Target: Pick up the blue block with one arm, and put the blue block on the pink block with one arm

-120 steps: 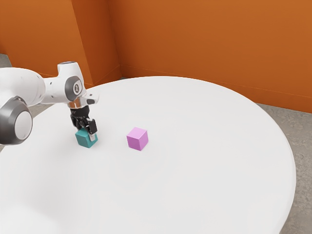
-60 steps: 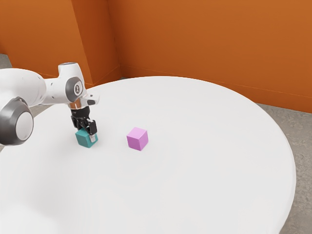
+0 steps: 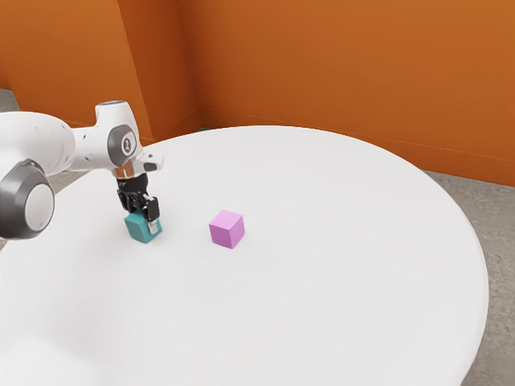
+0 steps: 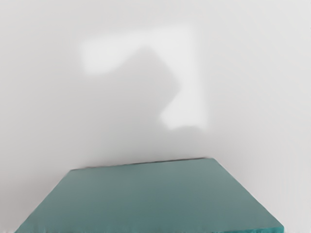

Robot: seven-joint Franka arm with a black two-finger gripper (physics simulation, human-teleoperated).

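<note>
1. The gripper (image 3: 142,211) covers the top of the blue block (image 3: 142,232), so the upper part of this block is hidden in the exterior view. The arm (image 3: 56,153) is cut off at the exterior view's left edge.
2. The gripper is down on the blue block, directly above it. I cannot tell whether it clamps the block or only stands around it, because the contact places are too small to make out.
3. The blue block is on the white table (image 3: 338,241), near the pink block (image 3: 227,229) and on the exterior view's left of it. The two do not touch.
4. The blue block looks more blue-green than pure blue. In the wrist view its flat, plain top face (image 4: 146,199) is just under the hand, with a grey shadow (image 4: 141,102) on the table beyond it.
</note>
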